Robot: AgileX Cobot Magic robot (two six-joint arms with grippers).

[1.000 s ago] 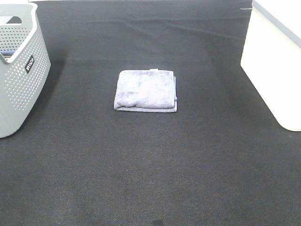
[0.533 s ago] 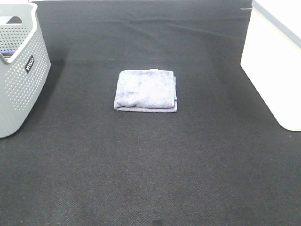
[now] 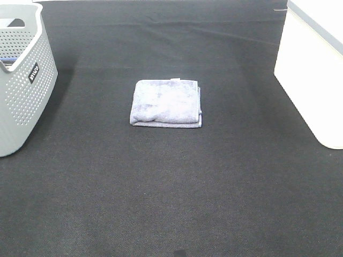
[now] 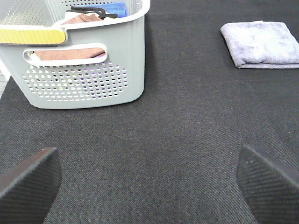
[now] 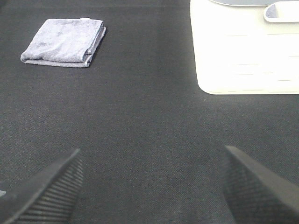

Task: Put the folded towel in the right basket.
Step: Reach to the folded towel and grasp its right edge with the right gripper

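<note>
A folded grey-lilac towel (image 3: 166,103) lies flat in the middle of the black cloth; it also shows in the left wrist view (image 4: 261,44) and the right wrist view (image 5: 64,42). The white right basket (image 3: 316,64) stands at the right edge, also seen in the right wrist view (image 5: 243,51). My left gripper (image 4: 149,182) is open, its fingers (image 4: 28,179) wide apart over bare cloth, far from the towel. My right gripper (image 5: 152,186) is open too, its fingers (image 5: 254,184) wide apart, short of the towel and basket. Neither arm shows in the exterior view.
A grey perforated basket (image 3: 24,91) stands at the left edge; in the left wrist view (image 4: 79,60) it holds brown cloth and other items. Black cloth (image 3: 171,187) covers the whole table.
</note>
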